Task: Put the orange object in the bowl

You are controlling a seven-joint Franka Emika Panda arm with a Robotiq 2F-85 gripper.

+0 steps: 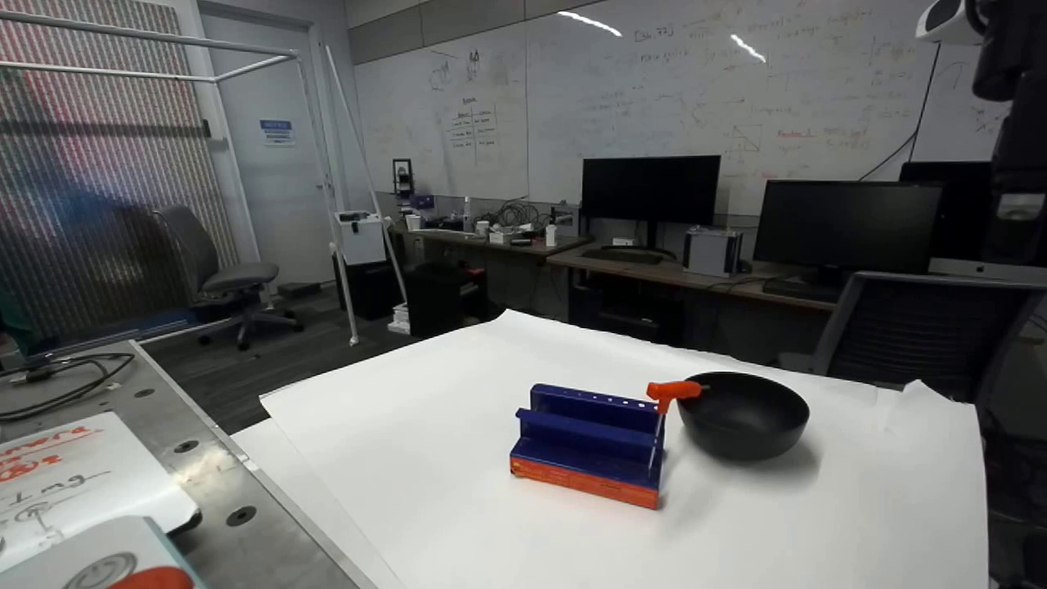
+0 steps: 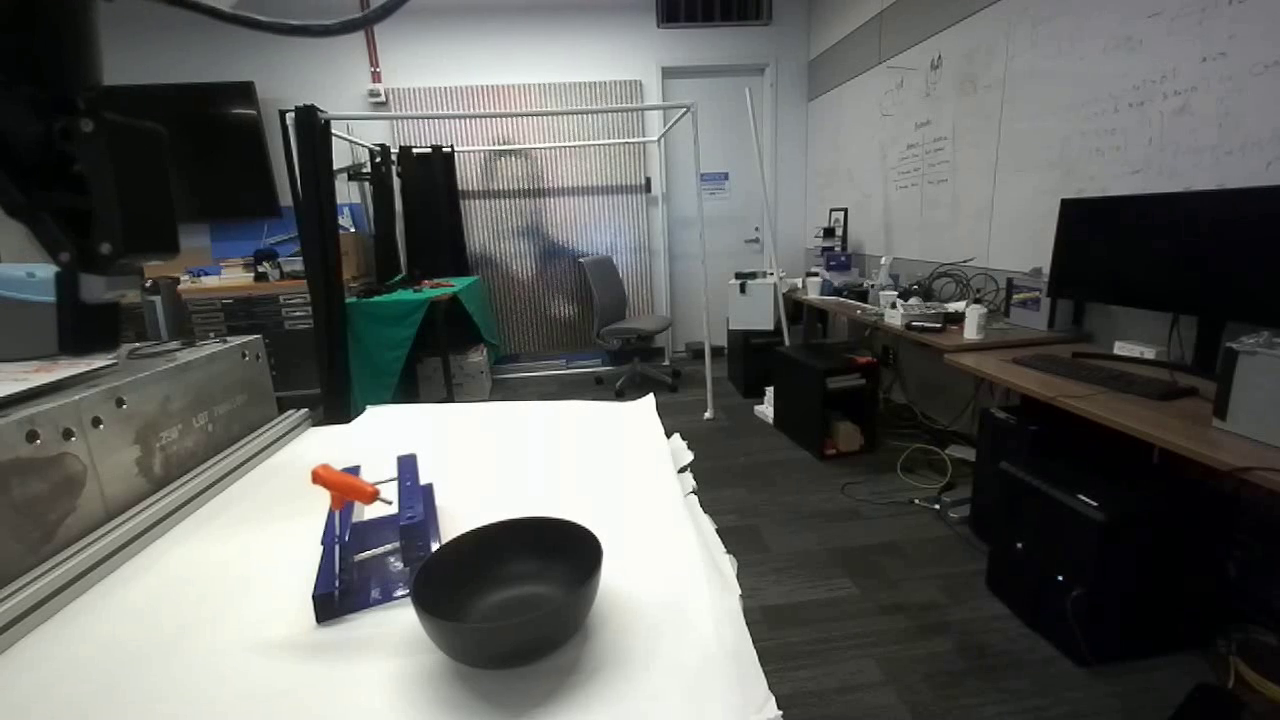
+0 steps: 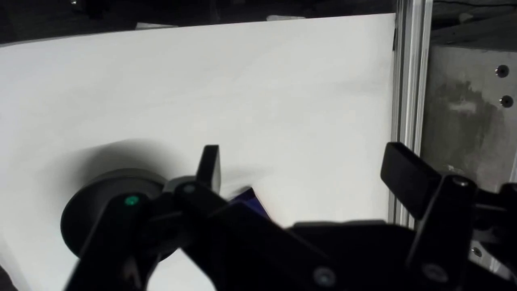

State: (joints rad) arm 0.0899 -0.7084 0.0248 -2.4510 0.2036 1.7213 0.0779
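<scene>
One orange object standing in one blue block; one bowl beside; one tool, spread.

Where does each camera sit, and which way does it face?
Wrist view: mounted at the open gripper, which shows low; looks down at the white-covered table, bowl and a corner of the blue rack.
An exterior view: above table height, facing monitors and whiteboard; robot parts at its right edge.
An exterior view: above table height, bowl nearest, facing door and office chair; robot parts at its left edge.
Both exterior views share bowl, rack and orange T-handle hex key.
</scene>
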